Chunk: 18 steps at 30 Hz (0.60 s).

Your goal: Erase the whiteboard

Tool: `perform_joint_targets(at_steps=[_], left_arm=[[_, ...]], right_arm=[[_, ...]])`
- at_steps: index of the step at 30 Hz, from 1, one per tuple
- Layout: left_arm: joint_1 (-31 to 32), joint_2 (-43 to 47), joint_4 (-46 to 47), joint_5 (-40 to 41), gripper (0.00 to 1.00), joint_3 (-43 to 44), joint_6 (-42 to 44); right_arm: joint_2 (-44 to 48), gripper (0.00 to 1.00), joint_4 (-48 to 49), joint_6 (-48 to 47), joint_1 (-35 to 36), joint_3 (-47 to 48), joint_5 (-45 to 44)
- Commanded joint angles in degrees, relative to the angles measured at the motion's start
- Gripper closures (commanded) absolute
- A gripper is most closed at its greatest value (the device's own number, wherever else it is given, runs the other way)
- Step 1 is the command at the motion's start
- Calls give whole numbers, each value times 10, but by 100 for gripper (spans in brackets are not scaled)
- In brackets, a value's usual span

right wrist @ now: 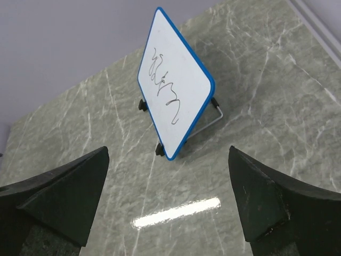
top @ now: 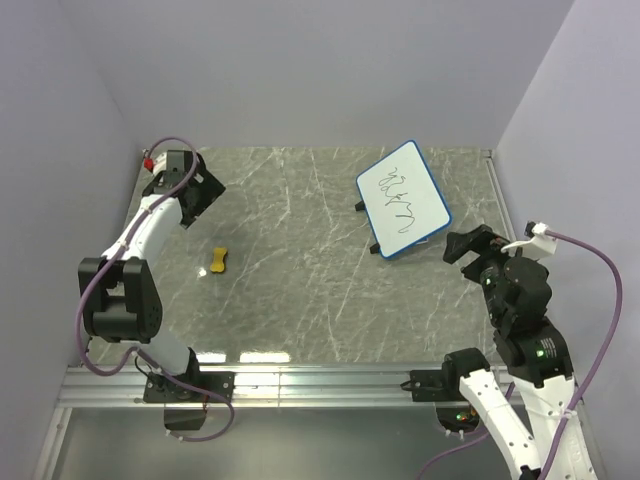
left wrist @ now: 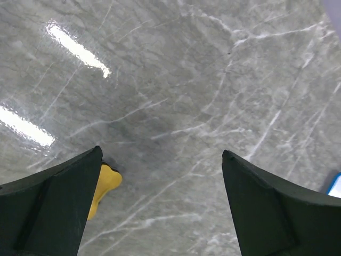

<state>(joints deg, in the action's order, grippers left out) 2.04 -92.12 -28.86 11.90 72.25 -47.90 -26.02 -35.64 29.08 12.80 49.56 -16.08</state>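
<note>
On the far right of the grey marble table (top: 300,310), the whiteboard (top: 403,199) stands propped on its small black feet (right wrist: 159,151) and a wire stand (right wrist: 218,113). It is tilted back, and its blue-rimmed face carries black marker scribbles (right wrist: 165,90). Your right gripper (top: 468,246) is poised near the board's near right corner, apart from it. Its jaws are spread wide and grip nothing, and its wrist camera frames the scribbled face between the two dark fingers (right wrist: 64,197). Across the table, your left gripper (top: 198,190) hangs by the far left corner, well apart from the board, its jaws likewise wide and empty. A small yellow-orange eraser (top: 219,260) lies flat on the table nearer you than that gripper. In the left wrist view it is partly hidden behind one finger.
</note>
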Motion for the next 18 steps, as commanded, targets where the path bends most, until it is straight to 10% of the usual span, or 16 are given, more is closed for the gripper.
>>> perform_joint_targets(at_steps=[1, 18], left_arm=[[2, 21, -45, -13, 1, 32, -29], [15, -38, -80, 28, 3, -55, -55]], right_arm=[[7, 0, -30, -10, 7, 21, -7], [7, 1, -74, -25, 14, 21, 54]])
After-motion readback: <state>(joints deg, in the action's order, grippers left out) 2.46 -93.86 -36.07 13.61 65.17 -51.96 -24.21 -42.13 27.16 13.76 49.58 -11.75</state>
